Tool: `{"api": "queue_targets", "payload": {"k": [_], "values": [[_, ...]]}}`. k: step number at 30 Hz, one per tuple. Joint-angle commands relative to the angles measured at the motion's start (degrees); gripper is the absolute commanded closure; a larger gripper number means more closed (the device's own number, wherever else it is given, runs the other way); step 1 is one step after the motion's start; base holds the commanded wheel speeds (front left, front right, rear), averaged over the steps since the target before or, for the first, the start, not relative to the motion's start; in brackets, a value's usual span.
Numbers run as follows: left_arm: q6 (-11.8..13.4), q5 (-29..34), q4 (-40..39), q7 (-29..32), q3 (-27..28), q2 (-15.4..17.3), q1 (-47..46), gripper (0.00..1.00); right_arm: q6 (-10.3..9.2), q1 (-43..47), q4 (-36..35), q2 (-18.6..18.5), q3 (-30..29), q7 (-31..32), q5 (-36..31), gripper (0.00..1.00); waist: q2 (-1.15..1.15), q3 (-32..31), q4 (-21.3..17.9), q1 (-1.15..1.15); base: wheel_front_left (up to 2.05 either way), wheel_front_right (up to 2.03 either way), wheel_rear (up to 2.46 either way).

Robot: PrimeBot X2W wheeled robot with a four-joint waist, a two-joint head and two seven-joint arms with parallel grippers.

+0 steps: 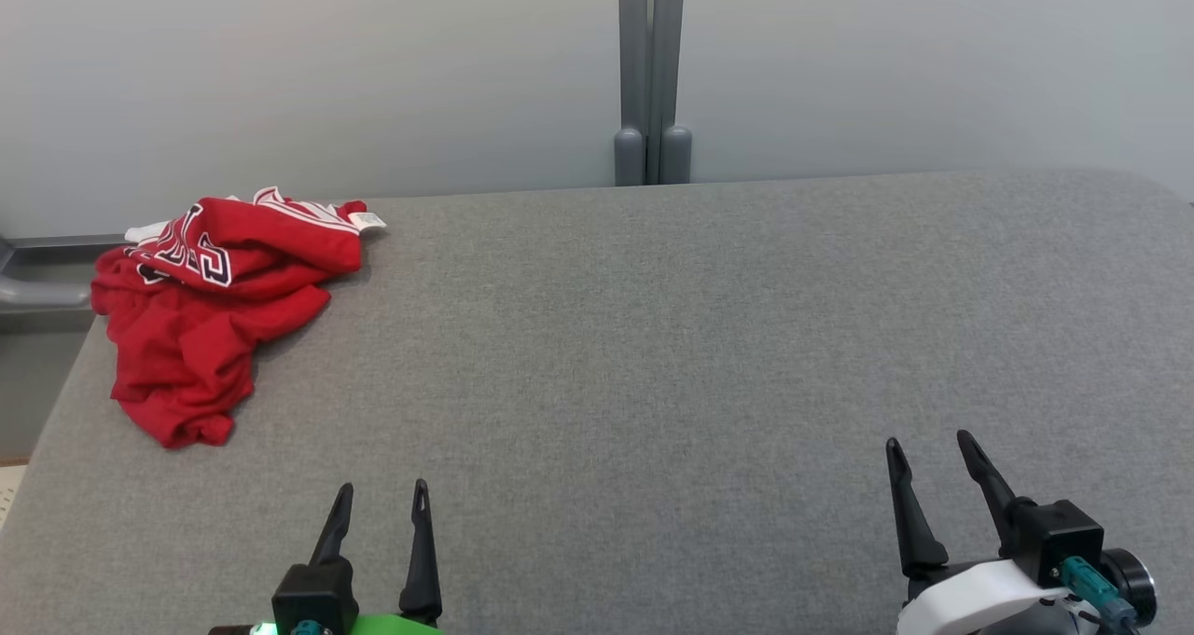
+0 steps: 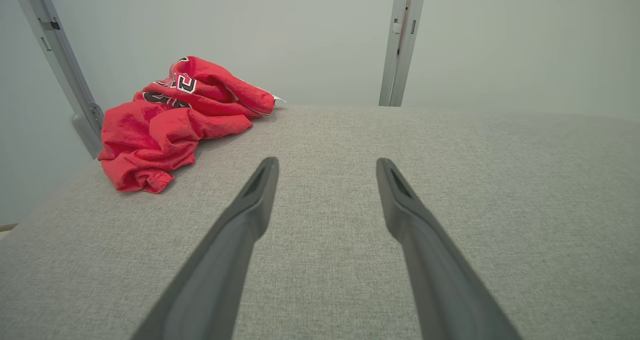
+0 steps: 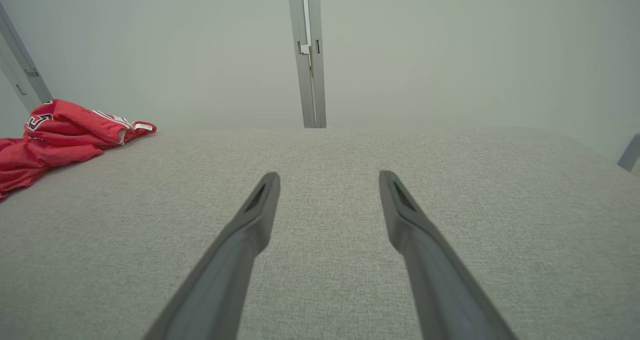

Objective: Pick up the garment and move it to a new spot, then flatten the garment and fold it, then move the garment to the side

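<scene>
Garment (image 1: 201,313) lies crumpled on the counter (image 1: 653,355), far left, untouched. Left hand (image 1: 384,486) and right hand (image 1: 928,437) hover nearside, fingers apart, seemingly readied for pickup.

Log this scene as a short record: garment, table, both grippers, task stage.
garment: red garment with lettering, crumpled in a heap at the table's far left corner
table: grey fabric top
left gripper: open, holding nothing, near edge, apart from the garment
right gripper: open, holding nothing, near right
backdrop: pale wall with a grey post behind the table
stage: garment not yet picked up, flattened or folded
</scene>
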Motion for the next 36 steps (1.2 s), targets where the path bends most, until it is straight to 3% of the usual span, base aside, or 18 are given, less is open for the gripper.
{"api": "queue_targets", "payload": {"k": [1, 8, 29, 36], "values": [[0.3, 1.2, 0.0, -0.5, -0.2, 0.4, 1.0, 0.0, 0.0, 0.5, -0.4, -0.2, 0.0, -0.5, -1.4, 0.0, 0.0, 0.0, 0.0, 0.0, 0.0, 0.0, 0.0], [0.6, 2.5, 0.8, -1.2, -0.4, 0.4, 1.4, 0.0, 0.0, 0.8, -0.6, -0.3, 0.3, -1.2, -3.8, 0.0, 0.0, 0.0, 0.0, 0.0, 0.0, 0.0, 0.0], [1.0, 1.7, 1.8, -1.0, -0.4, 0.4, 0.3, 0.0, 0.0, 0.3, 0.1, -0.3, 0.3, -1.1, -2.4, 0.0, 0.0, 0.4, 0.4, 0.0, 0.0, 0.0, 0.0], [1.0, 2.9, 2.1, -1.0, -0.5, 0.4, -0.9, 0.0, 0.0, 1.0, 0.0, -0.2, -0.8, -1.1, -2.5, 0.0, 0.0, 0.6, 5.3, 0.0, 0.0, 0.0, 0.0]]}}
